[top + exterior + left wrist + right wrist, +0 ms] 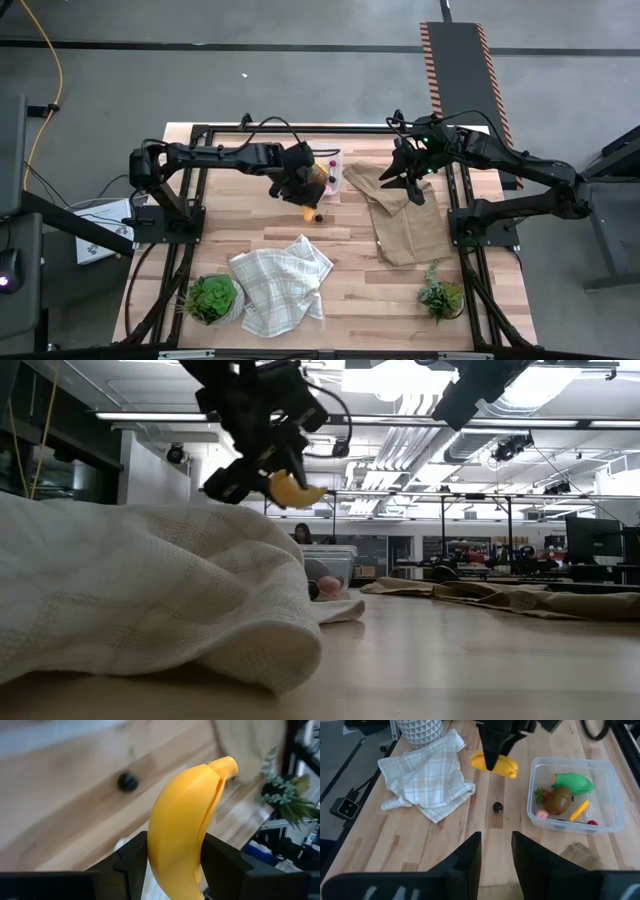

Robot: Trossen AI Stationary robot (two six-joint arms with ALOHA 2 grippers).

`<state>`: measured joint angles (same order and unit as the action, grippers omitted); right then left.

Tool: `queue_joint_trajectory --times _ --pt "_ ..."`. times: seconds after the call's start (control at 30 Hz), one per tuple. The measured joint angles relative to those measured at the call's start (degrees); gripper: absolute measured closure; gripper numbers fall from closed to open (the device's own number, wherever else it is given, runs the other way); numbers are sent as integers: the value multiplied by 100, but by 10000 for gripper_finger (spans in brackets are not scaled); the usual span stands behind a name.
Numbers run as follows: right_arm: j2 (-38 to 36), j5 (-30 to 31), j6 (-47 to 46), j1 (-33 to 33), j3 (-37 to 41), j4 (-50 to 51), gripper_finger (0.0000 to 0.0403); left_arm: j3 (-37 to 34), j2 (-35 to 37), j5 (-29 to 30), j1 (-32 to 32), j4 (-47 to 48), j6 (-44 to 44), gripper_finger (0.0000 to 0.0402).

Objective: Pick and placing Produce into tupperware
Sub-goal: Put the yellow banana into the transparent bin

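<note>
My left hand (175,865) is closed on the yellow toy banana (187,825), lifted above the wooden counter (350,300) to clear the clear square plastic tupperware (612,795) just beside it. My right hand (496,852) waits over the tan cloth (405,225), half open and empty.

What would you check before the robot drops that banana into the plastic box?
1. Banana gripped by the left hand: ok, pinched between both fingers.
2. Banana lifted off the table: ok, the low view shows it in the air.
3. Banana above the tupperware: not ok, it hangs beside the box.
4. Room inside the box: cannot tell; a green piece, a kiwi-like oval and small bits already fill much of it.
5. Right hand out of the way: ok, empty and back from the box.
6. Dark berry left on the wood: not ok.
</note>
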<state>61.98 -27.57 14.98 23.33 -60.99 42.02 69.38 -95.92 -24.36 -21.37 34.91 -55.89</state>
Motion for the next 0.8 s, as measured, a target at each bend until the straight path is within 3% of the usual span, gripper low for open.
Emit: queue_joint_trajectory --times 0.5,0.8 --pt "0 21 -618 0 0 -555 304 711 2 1425 -128 -106 1674 243" --pt "-2 184 -1448 0 0 -1081 304 796 2 1499 -381 -61 2754 243"
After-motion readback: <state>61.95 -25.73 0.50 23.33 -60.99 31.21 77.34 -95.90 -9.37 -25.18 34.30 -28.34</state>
